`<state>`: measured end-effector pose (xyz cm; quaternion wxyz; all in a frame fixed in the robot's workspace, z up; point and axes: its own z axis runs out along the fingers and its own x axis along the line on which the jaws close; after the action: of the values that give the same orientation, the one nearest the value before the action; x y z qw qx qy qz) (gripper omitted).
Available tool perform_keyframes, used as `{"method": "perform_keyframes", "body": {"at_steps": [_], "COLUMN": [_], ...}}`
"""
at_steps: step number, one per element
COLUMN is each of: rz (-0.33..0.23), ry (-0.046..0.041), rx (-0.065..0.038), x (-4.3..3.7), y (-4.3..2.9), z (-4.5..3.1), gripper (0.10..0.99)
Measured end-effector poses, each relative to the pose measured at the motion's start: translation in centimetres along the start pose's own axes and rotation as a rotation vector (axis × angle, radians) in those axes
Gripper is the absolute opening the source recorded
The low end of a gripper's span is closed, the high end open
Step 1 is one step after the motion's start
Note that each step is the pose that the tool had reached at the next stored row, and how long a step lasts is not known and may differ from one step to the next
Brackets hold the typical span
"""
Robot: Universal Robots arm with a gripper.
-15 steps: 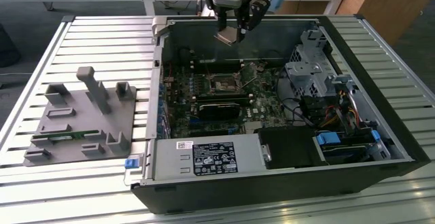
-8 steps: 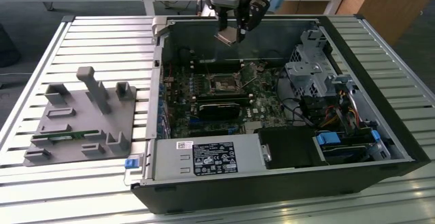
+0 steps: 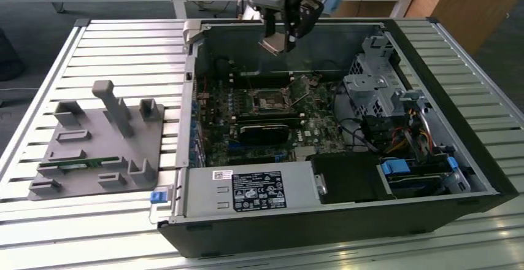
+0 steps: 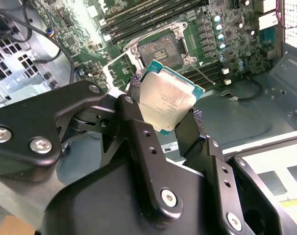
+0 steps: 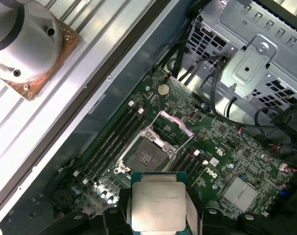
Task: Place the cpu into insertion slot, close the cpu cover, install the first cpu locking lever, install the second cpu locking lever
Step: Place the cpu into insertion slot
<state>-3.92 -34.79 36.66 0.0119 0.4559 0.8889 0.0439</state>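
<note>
The pincer (image 3: 278,42) pinches the cpu (image 4: 165,100) by two opposite edges, holding it tilted in the air over the open case (image 3: 327,227) on the slatted worktop (image 3: 123,43). Below it on the green board, the slot (image 5: 147,157) lies bare, with its cover (image 5: 178,122) flipped up beside it.

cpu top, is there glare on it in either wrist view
Second wrist view: a pale sheen washes the cpu top. First wrist view: its top is lit evenly; the strong glare is on the table slats.
</note>
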Motion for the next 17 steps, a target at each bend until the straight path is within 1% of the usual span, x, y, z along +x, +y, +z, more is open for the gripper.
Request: {"method": "perform_keyframes", "body": {"at_steps": [8,17], "rz": [0.085,0.168], "ry": [-0.0081,-0.0155], "rx": [-0.001,-0.003], "x": [0.0,0.0], "y": [-0.01,-0.01], "z": [0.08,0.14], "gripper": [0.533,0.533]}}
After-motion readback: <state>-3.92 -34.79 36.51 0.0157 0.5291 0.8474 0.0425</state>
